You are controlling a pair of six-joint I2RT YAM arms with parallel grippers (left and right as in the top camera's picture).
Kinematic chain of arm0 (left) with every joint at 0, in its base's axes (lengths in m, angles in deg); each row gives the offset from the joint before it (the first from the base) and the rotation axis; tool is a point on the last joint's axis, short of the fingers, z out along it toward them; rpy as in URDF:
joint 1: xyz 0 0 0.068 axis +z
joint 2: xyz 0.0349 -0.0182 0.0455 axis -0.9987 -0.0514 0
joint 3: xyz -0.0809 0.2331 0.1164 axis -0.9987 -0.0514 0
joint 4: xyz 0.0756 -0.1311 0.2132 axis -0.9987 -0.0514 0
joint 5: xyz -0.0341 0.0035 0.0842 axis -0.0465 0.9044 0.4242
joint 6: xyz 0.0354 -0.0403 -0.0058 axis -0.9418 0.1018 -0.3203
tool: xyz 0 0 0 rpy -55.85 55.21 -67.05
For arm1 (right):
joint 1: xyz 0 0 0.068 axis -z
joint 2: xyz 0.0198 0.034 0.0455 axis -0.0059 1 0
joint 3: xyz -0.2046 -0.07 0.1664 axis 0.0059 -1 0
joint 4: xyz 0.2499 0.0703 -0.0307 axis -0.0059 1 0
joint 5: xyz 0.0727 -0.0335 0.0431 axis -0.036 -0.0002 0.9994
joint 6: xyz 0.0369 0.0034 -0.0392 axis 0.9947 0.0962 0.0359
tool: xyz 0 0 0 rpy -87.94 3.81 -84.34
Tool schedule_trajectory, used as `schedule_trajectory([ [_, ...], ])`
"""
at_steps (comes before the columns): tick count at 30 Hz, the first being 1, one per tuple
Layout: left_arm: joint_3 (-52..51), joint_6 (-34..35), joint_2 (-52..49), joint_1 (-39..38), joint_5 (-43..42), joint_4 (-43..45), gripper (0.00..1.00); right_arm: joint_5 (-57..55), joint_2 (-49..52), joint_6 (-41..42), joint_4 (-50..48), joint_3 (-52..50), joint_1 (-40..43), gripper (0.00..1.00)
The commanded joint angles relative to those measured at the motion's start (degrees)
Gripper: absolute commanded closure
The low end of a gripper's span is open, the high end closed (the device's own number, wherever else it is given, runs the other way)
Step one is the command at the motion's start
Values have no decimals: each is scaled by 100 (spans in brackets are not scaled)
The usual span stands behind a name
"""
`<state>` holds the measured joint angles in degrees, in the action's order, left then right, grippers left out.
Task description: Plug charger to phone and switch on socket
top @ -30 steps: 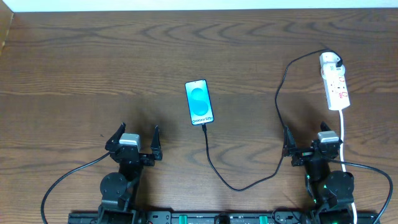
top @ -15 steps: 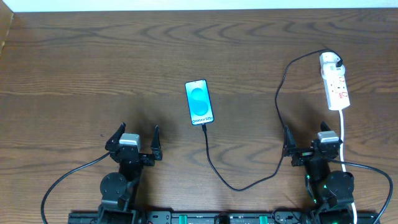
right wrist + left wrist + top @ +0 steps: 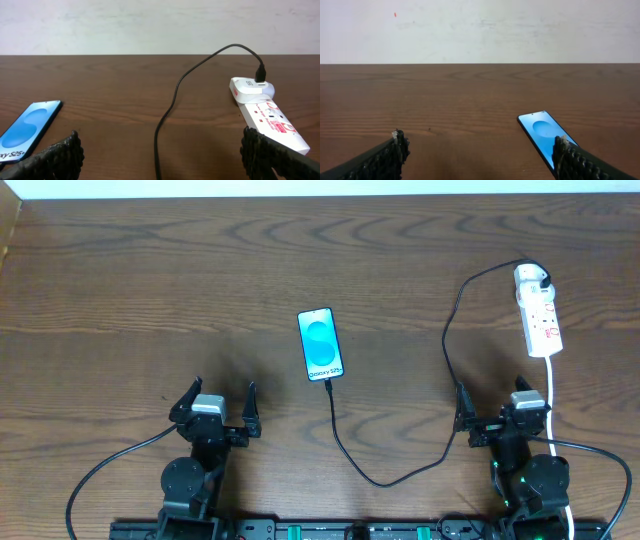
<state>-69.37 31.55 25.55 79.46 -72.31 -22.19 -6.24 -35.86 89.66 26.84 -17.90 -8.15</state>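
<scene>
Left claw: the left claw is spread wide and grips nothing. It is held well up over the bench at the near left.
Right claw: the right claw is also spread wide and empty, at the near right.
Phone: the phone lies flat at mid-bench with its screen lit, long axis running away from the robot. It is ahead of the left claw and off to its right.
Charger: the charger loops from the phone's near edge, where its tip appears seated, round to the white adapter on the socket's far end.
Socket: the socket lies ahead of the right claw and slightly to its right. Its long axis points nearly straight away, near end closest to the claw.
Step judged left: switching on the socket, since the cable looks joined at both ends.
Nearer arm: the right arm. The left arm is well apart from the socket, with the phone between.
Key relation: a forward reach with a small rightward shift should bring a finger over the strip.
Unclear: the red markings are too small to pick out the switch or its position.
</scene>
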Motion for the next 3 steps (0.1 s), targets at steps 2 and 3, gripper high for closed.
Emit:
schedule_trajectory([
  [2, -50, -83, 39, 28, 74, -267, 6, 13, -50, 55, 20, -9, -46, 1],
  [3, -50, -81, 39, 28, 74, -267, 6, 13, -50, 55, 20, -9, -46, 1],
])
